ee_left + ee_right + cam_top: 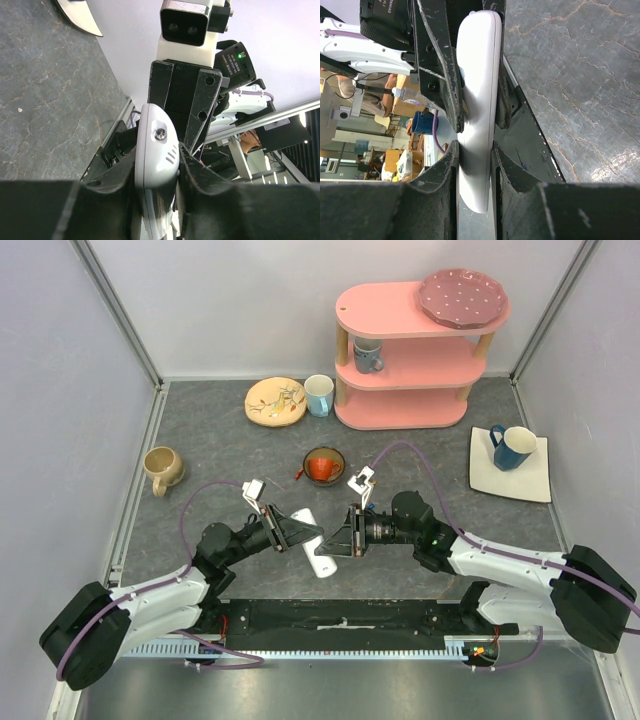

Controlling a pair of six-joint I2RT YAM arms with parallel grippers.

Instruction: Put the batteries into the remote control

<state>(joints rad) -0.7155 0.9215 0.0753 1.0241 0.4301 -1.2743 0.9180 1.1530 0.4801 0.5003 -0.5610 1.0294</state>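
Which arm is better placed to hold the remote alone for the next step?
Right, probably. The left fingers are around the remote control near its middle in the top view. The right fingers clamp it nearer mid-length, so the left fingers seem the ones to release.

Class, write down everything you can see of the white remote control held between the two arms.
The remote control is a slim handset of smooth white plastic with rounded ends. One end shows a small screw and three short slots. It appears to be lifted above the grey table, near the front edge. The left gripper is opening around it, and the right gripper hugs both its sides close by.
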